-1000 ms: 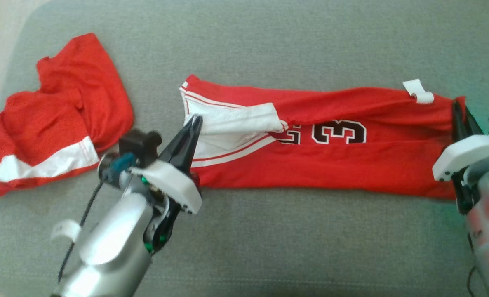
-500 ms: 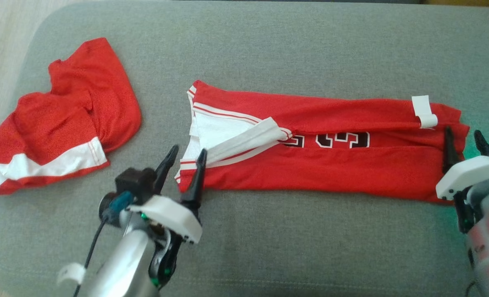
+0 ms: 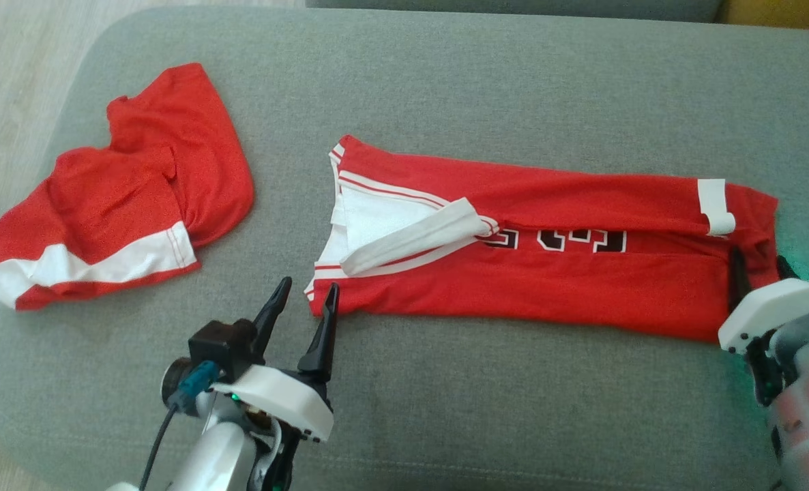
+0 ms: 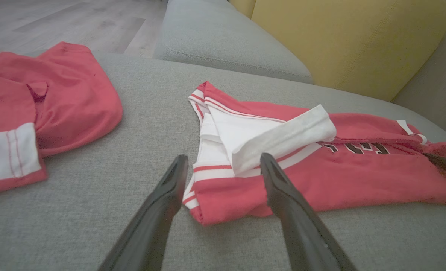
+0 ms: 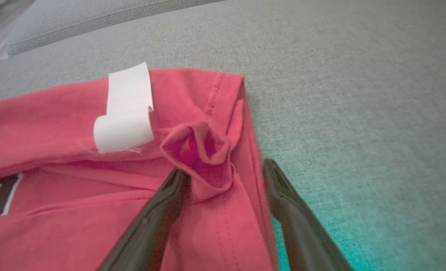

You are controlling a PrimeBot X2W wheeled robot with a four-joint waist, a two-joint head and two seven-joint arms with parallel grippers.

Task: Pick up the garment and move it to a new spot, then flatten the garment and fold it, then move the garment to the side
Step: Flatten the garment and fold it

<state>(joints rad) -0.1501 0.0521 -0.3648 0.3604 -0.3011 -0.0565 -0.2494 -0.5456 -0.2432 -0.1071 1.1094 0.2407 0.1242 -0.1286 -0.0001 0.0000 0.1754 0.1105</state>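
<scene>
Presently, my left pincer stands released at the left corner of the folded red jersey on the grey cushion. My right pincer, likewise released, straddles its right-end hem.

1. Folded jersey — red cloth, matt, finely knit; its white trim looks smoother.
2. Second red garment, far left: the same matt cloth.
3. Sofa seat: grey woven fabric, coarse and matt.
4. Left gripper: fingers dark, smooth, faintly glossy; shell white, smooth, plastic-looking.
5. Left forearm — silvery, with a sheen.
6. Floor: pale wood-look planks.
</scene>
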